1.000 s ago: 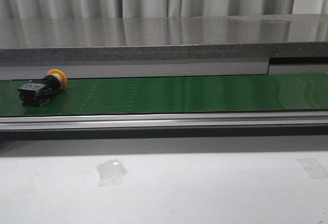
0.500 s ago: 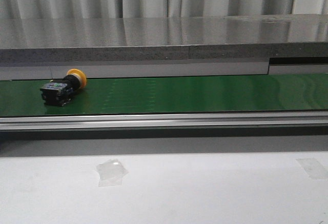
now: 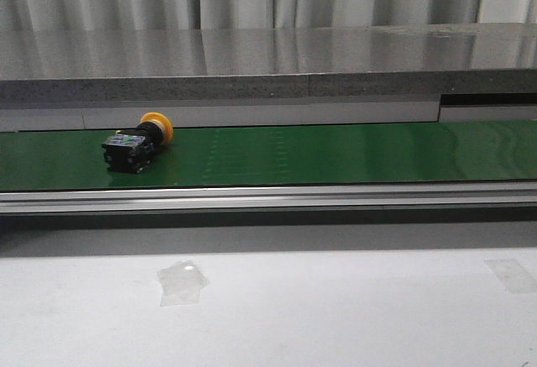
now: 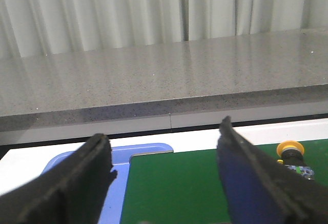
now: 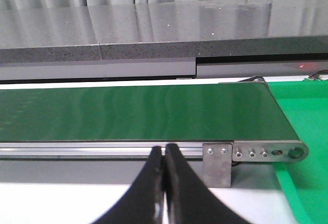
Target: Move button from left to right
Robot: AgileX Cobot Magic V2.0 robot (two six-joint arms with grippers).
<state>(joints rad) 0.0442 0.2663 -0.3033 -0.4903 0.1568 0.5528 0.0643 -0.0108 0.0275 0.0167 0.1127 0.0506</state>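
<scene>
The button point(image 3: 137, 145) lies on its side on the green conveyor belt point(image 3: 336, 153), left of the middle, its yellow head toward the back wall. In the left wrist view the button point(image 4: 292, 157) peeks out just past one finger. My left gripper point(image 4: 164, 147) is open, empty, hovering over the belt's left end. My right gripper point(image 5: 164, 152) is shut on nothing, in front of the belt's right end. Neither gripper shows in the front view.
A blue tray point(image 4: 120, 183) sits under the belt's left end. A green bin point(image 5: 307, 116) lies past the belt's right end bracket point(image 5: 256, 155). A grey stone ledge point(image 3: 268, 65) runs behind the belt. Tape patches point(image 3: 183, 281) mark the white table in front.
The button has travelled rightward along the belt, from near the left edge to left of the middle, keeping its orientation.
</scene>
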